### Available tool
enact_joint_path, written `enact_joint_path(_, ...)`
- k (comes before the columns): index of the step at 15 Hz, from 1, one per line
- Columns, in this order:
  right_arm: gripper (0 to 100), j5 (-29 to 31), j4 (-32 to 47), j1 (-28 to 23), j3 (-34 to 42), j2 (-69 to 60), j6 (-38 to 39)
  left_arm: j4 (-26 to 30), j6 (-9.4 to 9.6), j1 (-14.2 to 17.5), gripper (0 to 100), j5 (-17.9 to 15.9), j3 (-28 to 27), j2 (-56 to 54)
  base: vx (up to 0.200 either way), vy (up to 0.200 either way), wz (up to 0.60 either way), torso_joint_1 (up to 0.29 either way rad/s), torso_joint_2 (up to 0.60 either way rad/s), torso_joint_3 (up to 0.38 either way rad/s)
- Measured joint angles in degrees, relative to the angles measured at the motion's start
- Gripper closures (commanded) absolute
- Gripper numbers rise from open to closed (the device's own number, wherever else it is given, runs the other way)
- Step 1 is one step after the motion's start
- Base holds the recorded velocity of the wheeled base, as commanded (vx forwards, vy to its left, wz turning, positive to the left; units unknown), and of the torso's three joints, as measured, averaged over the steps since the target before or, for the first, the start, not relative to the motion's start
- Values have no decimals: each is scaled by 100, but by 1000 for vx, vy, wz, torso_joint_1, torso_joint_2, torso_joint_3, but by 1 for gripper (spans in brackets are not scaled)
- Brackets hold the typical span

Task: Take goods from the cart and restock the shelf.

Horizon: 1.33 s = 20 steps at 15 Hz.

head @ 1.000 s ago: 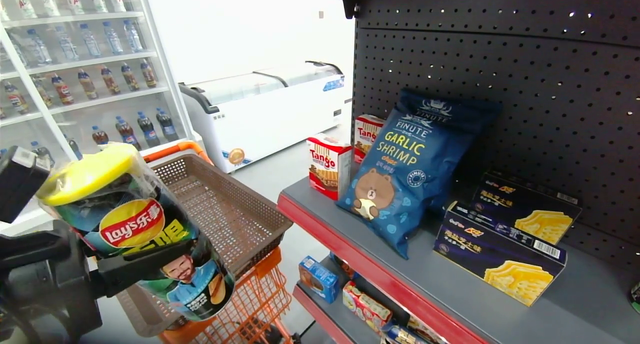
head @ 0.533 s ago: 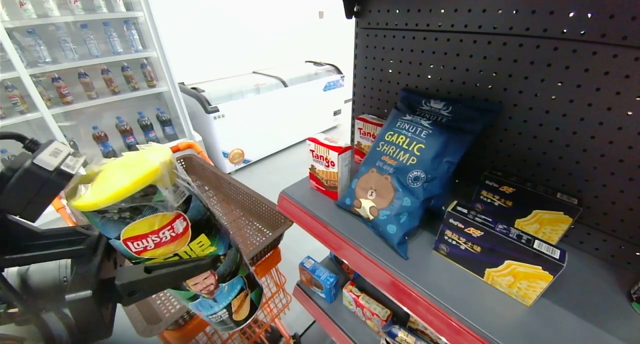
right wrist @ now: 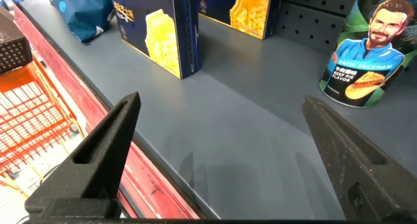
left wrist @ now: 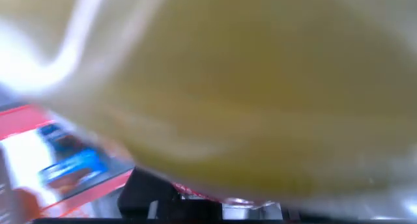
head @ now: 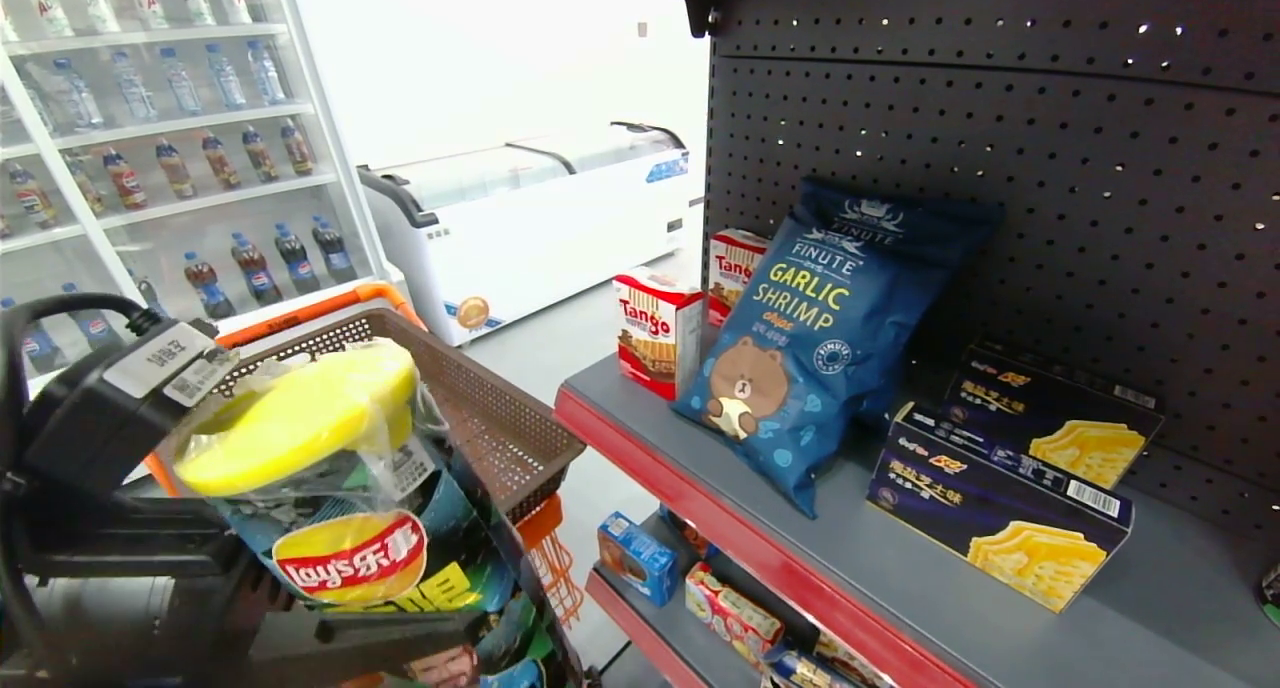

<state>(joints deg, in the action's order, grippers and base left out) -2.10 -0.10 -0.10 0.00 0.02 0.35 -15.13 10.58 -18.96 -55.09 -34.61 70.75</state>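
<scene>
Two fingers (head: 390,640) of the left gripper (head: 330,578) clamp the chip canister (head: 345,488) between them (yellow lid (head: 300,418) uppermost); the right gripper (right wrist: 221,107) gapes empty.

Head camera sat above and out from the shelf (head: 1150,588) front and faced down along it at mid range. Left wrist camera sat nearly against the chip canister (left wrist: 247,87), off the shelf's end. Right wrist camera hung low and close over the shelf's front edge, facing inward. Head and right wrist views shared the front blue box (head: 1000,508).
</scene>
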Motion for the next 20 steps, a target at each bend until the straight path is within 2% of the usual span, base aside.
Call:
enact_joint_path(2, 0, 0, -4, 0, 0, 0, 0, 20, -2, -286, 100, 5, -23, -15, 0, 0, 0, 0, 0, 0)
enact_joint_path(4, 0, 0, -1, 2, 0, 0, -2, -13, -2, -405, 100, 11, -89, 39, 0, 0, -300, 1, -1, 4)
enact_joint_path(19, 0, -6, -6, 2, 0, 0, -4, 41, 4, -458, 100, 7, 18, 80, 0, 0, -600, 2, 2, 2)
enact_joint_path(20, 0, -4, -4, 2, 0, 0, -2, 33, 1, -463, 100, 7, 44, 77, 0, 0, 0, 0, 0, 0)
